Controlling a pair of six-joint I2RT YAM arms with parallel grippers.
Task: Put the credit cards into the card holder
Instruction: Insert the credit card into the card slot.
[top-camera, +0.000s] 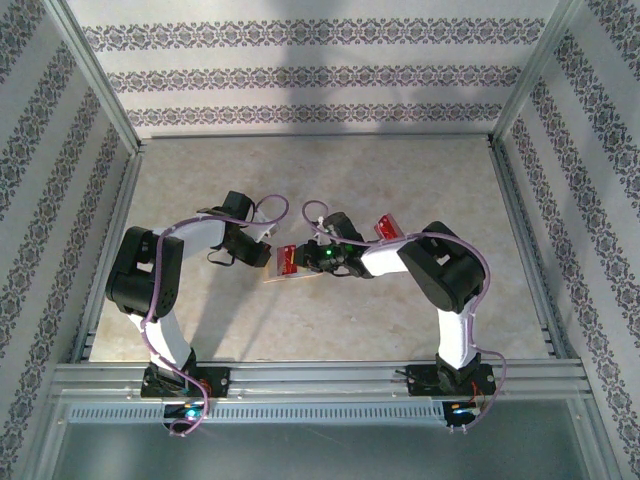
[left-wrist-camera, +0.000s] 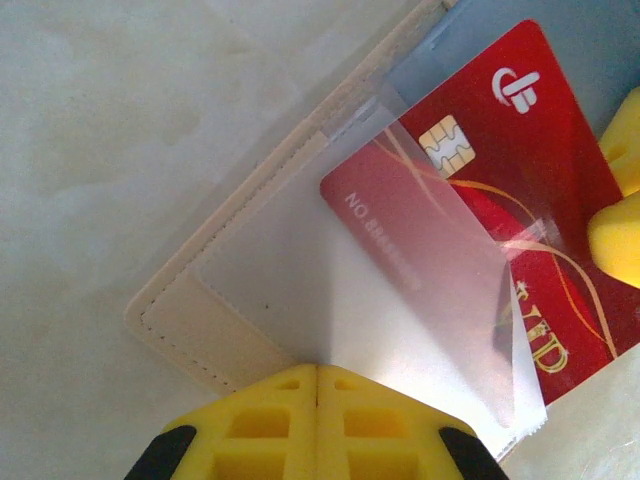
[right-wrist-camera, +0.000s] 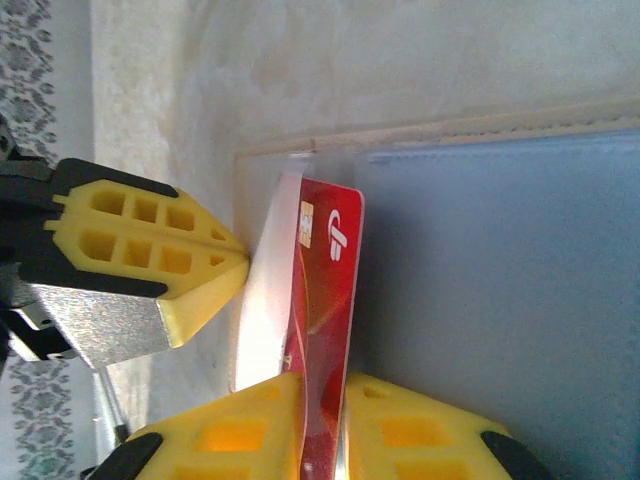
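Observation:
The tan card holder (left-wrist-camera: 200, 325) lies open on the table, its grey-blue inner pocket (right-wrist-camera: 500, 280) facing up. My left gripper (left-wrist-camera: 317, 372) is shut, pinching the holder's clear plastic flap (left-wrist-camera: 400, 330) at its edge. A red credit card (left-wrist-camera: 500, 170) with a chip lies half under that flap, at the mouth of the pocket. My right gripper (right-wrist-camera: 325, 385) is part open at the outer end of this card (right-wrist-camera: 325, 300), the card edge-on between its jaws. The two grippers meet at mid-table, left gripper (top-camera: 266, 256) and right gripper (top-camera: 308, 260). Another red credit card (top-camera: 387, 228) lies by the right arm.
Metal rails (top-camera: 320, 375) run along the near edge and both sides of the beige table (top-camera: 320, 170). Patterned walls stand around it. The right arm's elbow (top-camera: 445, 270) hangs over the table just right of the spare card.

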